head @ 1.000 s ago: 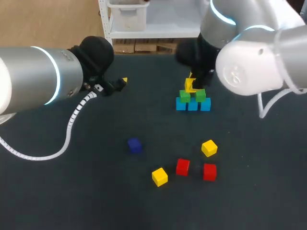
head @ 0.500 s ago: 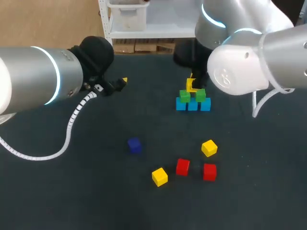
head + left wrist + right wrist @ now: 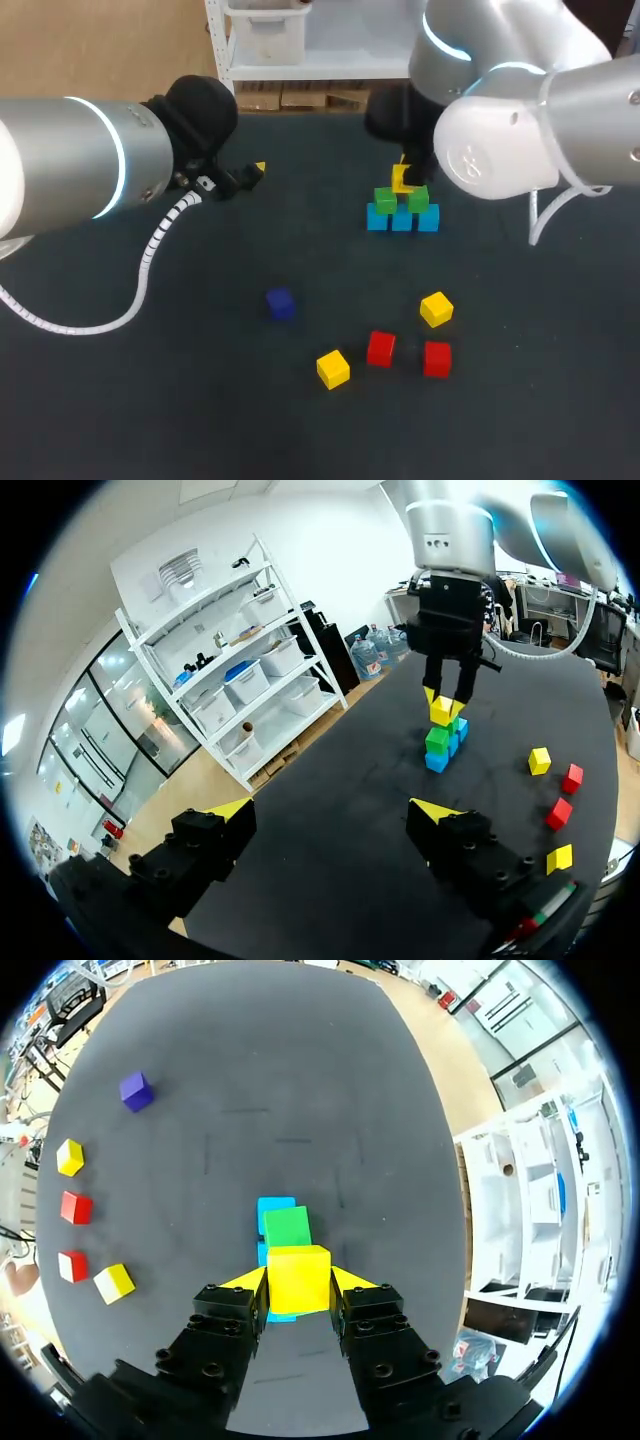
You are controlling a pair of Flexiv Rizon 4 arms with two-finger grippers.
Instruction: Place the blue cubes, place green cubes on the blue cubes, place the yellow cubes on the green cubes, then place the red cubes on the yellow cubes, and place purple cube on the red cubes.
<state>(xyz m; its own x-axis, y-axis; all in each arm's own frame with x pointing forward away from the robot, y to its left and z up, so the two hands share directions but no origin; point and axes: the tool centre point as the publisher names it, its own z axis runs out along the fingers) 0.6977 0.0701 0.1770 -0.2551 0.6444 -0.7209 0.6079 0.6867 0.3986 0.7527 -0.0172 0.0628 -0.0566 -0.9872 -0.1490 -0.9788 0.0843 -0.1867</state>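
Three blue cubes [image 3: 402, 219] stand in a row at the back of the table, with two green cubes [image 3: 418, 197] on top. My right gripper [image 3: 402, 178] is shut on a yellow cube [image 3: 298, 1278] directly over the green cubes [image 3: 287, 1226]; I cannot tell whether it touches them. From the left wrist view that yellow cube [image 3: 440, 712] tops the stack. Loose near the front lie two yellow cubes [image 3: 436, 309] [image 3: 333, 368], two red cubes [image 3: 380, 348] [image 3: 437, 358] and a purple cube [image 3: 280, 303]. My left gripper [image 3: 330, 810] stands open and empty, far left of the stack.
The dark table [image 3: 200, 400] has bare room at the front left and far right. The loose cubes sit in a cluster in front of the stack. My left arm's white cable [image 3: 150, 260] hangs over the table's left part.
My right arm's body has shifted slightly to the left while the held yellow cube stays over the green cubes. The left arm and the loose cubes have not moved.
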